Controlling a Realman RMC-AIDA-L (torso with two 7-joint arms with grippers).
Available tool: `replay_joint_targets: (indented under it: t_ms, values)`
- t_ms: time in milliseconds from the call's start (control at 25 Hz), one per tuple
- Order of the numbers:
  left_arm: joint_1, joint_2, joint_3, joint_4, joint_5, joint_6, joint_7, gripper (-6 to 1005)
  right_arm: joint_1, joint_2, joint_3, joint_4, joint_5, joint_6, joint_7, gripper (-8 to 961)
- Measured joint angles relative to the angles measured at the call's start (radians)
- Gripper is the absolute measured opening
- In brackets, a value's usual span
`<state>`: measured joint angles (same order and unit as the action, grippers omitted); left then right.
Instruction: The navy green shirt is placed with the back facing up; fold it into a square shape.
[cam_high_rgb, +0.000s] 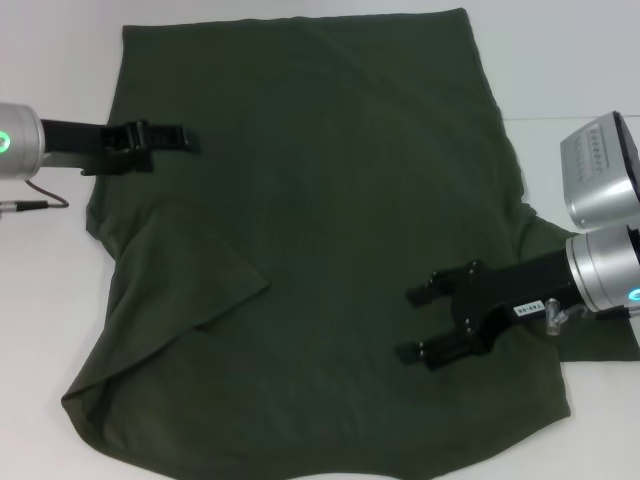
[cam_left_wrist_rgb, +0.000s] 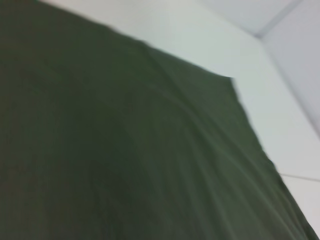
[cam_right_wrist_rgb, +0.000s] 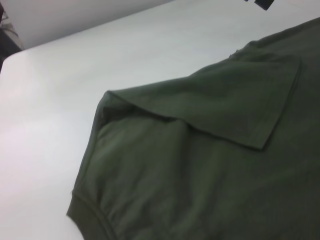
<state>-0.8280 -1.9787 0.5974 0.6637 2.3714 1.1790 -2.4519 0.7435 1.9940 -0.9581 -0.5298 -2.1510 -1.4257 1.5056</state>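
Observation:
The navy green shirt (cam_high_rgb: 330, 200) lies spread, plain side up, over most of the white table (cam_high_rgb: 50, 300). Its left sleeve (cam_high_rgb: 195, 280) is folded inward onto the body, and this fold also shows in the right wrist view on the sleeve (cam_right_wrist_rgb: 240, 110). My left gripper (cam_high_rgb: 183, 138) hovers over the shirt's upper left edge, fingers open and pointing inward, with no cloth seen between them. My right gripper (cam_high_rgb: 406, 323) is open over the shirt's lower right part with nothing between its fingers. In the left wrist view only the shirt (cam_left_wrist_rgb: 125, 160) and the table show.
A dark cable (cam_high_rgb: 40, 202) hangs from the left arm. A silver housing (cam_high_rgb: 600, 170) stands at the right edge above the right arm. Bare table (cam_right_wrist_rgb: 75, 65) shows beyond the shirt's left side and along the far edge (cam_left_wrist_rgb: 200, 40).

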Motion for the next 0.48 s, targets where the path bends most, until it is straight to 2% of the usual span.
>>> replay_joint_targets:
  t_ms: [320,480]
  values:
    - [0.147,0.0,-0.017,-0.001,-0.286,0.183,0.474,884,0.014,-0.011,0.104,-0.014,0.006,-0.052,0.08,907]
    - [0.202,-0.004,-0.051,0.003,-0.33,0.342,0.713,883,0.036,-0.029,0.144,-0.024,0.007,-0.08,0.169,904]
